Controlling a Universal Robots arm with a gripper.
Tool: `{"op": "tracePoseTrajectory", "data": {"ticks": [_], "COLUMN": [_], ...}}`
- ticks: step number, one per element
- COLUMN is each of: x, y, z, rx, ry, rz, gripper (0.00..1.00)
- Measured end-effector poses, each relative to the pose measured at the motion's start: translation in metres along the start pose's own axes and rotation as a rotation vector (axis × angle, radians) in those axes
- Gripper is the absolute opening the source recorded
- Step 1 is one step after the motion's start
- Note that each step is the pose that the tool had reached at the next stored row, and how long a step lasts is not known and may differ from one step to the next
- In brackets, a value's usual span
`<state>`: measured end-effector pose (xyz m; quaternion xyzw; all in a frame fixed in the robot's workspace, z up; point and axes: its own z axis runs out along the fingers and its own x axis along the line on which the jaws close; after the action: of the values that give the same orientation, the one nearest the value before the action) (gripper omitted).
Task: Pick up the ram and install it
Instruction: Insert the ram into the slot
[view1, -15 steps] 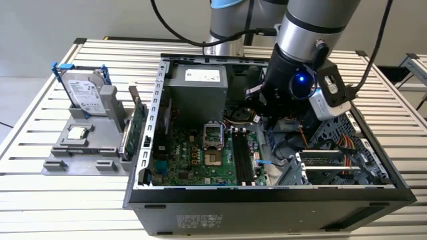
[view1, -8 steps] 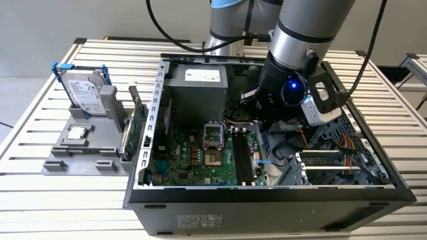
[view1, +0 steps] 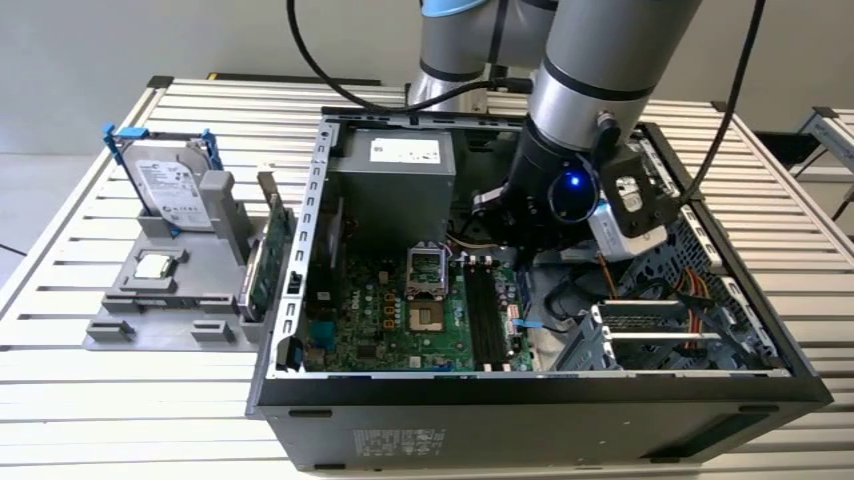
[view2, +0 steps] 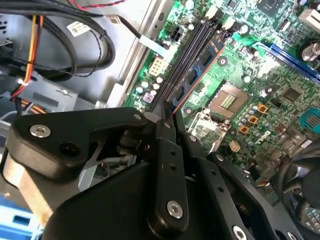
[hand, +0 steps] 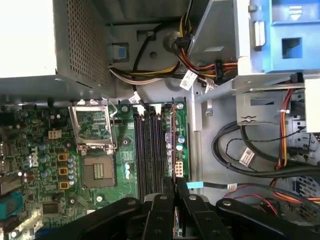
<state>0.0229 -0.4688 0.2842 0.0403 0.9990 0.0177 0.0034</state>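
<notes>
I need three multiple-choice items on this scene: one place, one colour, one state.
1. The silver rectangular hard drive stands: A in the grey plastic holder beside the black computer case; B inside the case; C on the floor.
2. The flat circuit motherboard is: A red; B green; C white.
3. The black claw is: A open, empty; B shut on a cable; C shut on the slim ram stick.
Key: A, it stands in the holder outside the case; B, the board shows green; C, it pinches the stick.
</notes>
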Motion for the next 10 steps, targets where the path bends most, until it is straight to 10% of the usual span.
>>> {"op": "tracePoseTrajectory", "data": {"ticks": [10], "x": [0.0069], "y": [-0.0007], "z": [0.0180], "rx": [0.0002], "ry": [-0.0008], "rz": [0.020], "gripper": [0.00]}}
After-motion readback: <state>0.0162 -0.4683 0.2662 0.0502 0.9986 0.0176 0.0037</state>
